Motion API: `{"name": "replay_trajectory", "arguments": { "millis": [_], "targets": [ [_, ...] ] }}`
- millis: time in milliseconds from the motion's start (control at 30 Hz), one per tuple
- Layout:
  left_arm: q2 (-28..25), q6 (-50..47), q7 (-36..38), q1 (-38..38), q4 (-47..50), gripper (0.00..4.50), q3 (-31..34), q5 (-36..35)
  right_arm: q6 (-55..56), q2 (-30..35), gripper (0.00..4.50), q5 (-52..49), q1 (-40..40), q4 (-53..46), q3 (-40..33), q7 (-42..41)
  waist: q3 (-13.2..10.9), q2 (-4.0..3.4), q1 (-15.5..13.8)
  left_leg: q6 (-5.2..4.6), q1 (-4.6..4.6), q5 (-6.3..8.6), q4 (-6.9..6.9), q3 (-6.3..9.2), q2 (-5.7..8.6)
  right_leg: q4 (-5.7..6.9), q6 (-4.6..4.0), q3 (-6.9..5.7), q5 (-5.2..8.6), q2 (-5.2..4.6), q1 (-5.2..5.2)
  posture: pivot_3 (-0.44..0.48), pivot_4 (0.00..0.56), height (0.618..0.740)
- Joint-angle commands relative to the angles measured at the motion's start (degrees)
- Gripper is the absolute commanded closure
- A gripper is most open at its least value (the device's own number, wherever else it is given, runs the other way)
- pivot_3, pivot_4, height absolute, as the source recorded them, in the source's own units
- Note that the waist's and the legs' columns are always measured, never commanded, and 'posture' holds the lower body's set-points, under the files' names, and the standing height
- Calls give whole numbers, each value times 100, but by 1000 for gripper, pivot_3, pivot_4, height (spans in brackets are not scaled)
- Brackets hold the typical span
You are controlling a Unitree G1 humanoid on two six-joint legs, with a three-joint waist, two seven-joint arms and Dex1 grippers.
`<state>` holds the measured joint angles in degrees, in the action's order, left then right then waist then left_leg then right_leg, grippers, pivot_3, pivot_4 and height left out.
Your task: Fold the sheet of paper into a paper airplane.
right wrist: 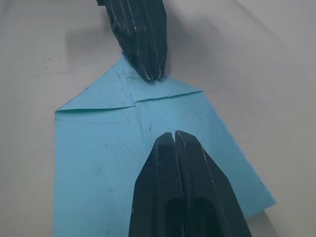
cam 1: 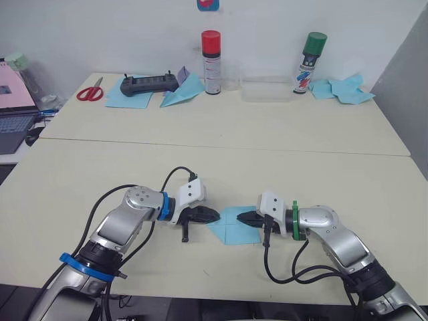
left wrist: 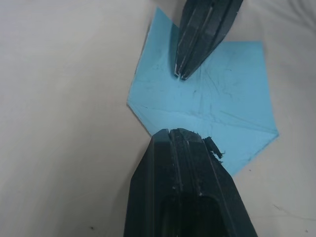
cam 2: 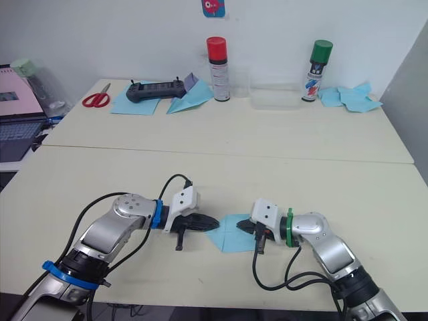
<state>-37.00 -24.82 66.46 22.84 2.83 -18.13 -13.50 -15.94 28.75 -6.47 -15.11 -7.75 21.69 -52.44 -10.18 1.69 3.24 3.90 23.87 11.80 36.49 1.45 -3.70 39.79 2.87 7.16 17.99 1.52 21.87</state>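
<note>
Both grippers, left (cam 1: 212, 215) and right (cam 1: 242, 217), press closed fingertips onto the partly folded sheet of paper (cam 1: 231, 227), gripping nothing.

Two cream-coloured rectangular tables (cam 1: 221, 134) are pushed together, a thin dark seam running across between the far one and the near one. Behind them stands a plain white wall (cam 1: 100, 33), evenly lit, with a small blue-and-pink sticker (cam 1: 208, 4) at its top edge. On the right, a grey panel (cam 1: 404, 73) slants down past the far table's corner. Off to the left sits a lower grey surface carrying an open laptop with a pink screen (cam 1: 13, 100). Light is soft and even across the tabletops, with faint shadows only.
</note>
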Motion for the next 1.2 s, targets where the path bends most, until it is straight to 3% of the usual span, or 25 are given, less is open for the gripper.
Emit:
{"name": "replay_trajectory", "arguments": {
  "millis": [33,200,400,767,867,933,1033,1200],
  "targets": [
    [110,-119,-123,-66,425,4500,-22,-34,-40,63,4457,175,54,153,121,-46,0,0,-1,0,0,0,-2,0,0,0,0,1,0,0,0,0,150,740],
    [10,-88,-143,-409,528,4500,-161,133,-104,81,4457,152,63,141,75,-52,1,1,-1,0,-2,0,-13,1,0,-3,-2,0,2,0,2,0,150,740],
    [-488,157,-220,-794,326,4500,-26,351,-109,104,4457,151,105,122,54,-53,6,0,1,0,-10,0,-24,0,-1,-9,-6,1,4,0,-2,0,150,740],
    [-1016,-258,-284,-1286,578,4500,1031,-316,-128,90,4457,91,160,61,34,-81,8,-1,12,0,-19,0,-42,-1,-4,-14,-20,-2,12,-1,-2,0,150,740],
    [-993,-212,-302,-1335,872,4500,1457,-622,-216,-145,4457,-351,184,-104,-184,-86,5,3,10,0,-15,0,-43,-1,-4,-13,-20,-3,12,-1,3,0,150,740],
    [-1001,-314,-314,-1326,1070,3975,1764,-855,-505,-264,4500,-930,177,-403,-461,-222,-3,5,6,0,-2,0,-43,1,-6,-11,-21,-7,12,0,14,0,150,740],
    [-1210,-573,-113,-1377,1410,3196,2131,-1267,-1081,-170,3913,-1583,99,-821,-793,-419,-15,4,4,1,17,0,-43,-1,-5,-8,-20,-4,12,-1,30,0,150,740],
    [-1604,-863,182,-1569,1927,1651,2438,-1752,-1799,74,2225,-2237,-131,-996,-1305,-425,-16,3,5,1,21,1,-53,-1,-5,-22,-19,-6,13,-3,33,0,150,740]
  ]
}}
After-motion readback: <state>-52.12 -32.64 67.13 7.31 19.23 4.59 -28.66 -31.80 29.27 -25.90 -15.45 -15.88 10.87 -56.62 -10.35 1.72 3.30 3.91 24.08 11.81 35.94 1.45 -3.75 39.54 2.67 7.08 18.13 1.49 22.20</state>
